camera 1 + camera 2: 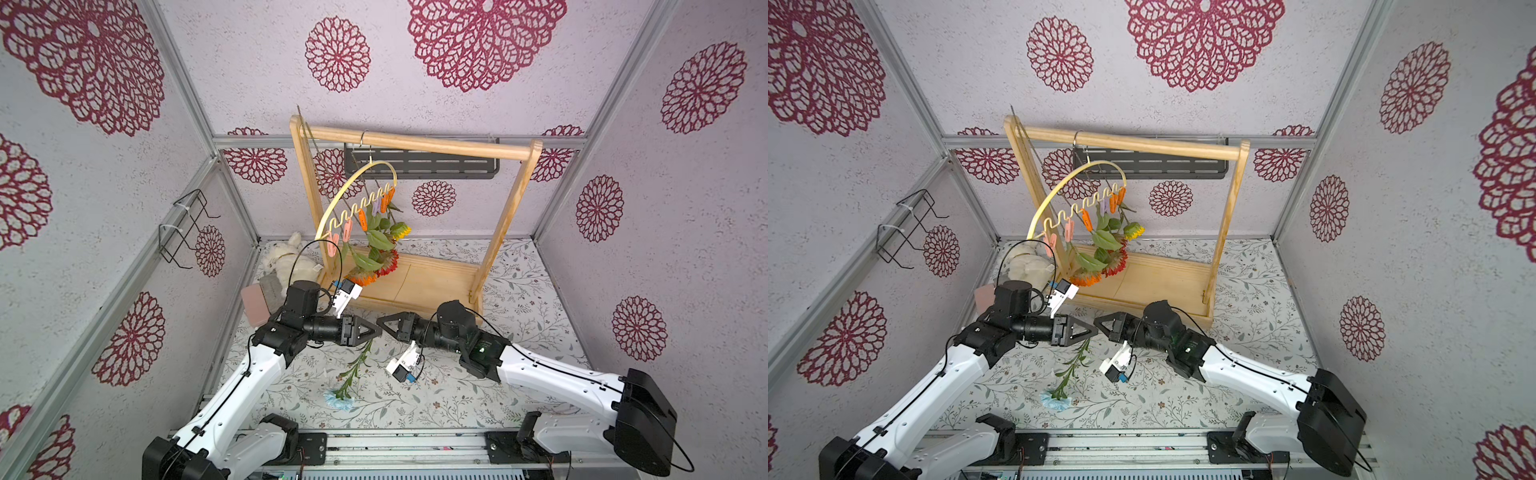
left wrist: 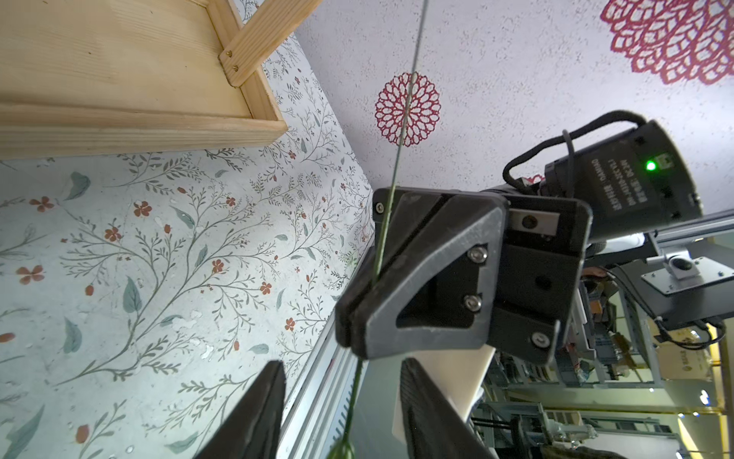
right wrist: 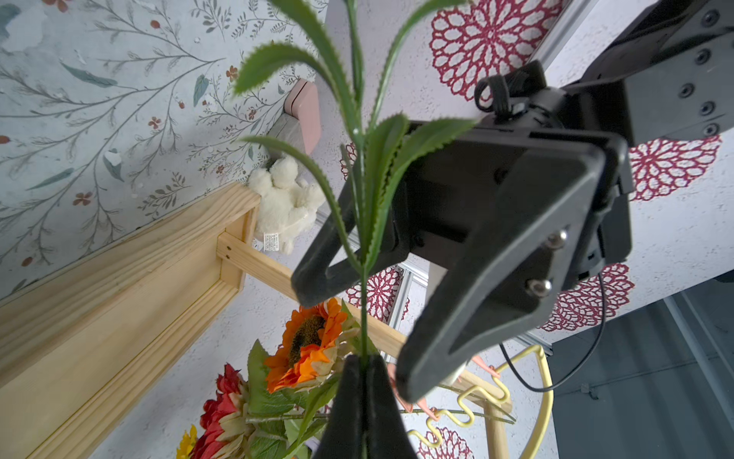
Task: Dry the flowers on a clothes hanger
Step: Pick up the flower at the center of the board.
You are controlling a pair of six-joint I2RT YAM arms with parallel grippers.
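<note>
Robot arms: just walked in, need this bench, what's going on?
The right gripper is shut on the green stem of a small light blue artificial flower, blossom hanging down. The left gripper is open, one jaw on either side of that stem. Yellow, red and orange flowers already hang on the pale yellow arc-shaped hanger.

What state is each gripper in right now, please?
Left gripper: open, fingers on either side of the stem of the blue flower.
Right gripper: closed on that flower's stem.
</note>
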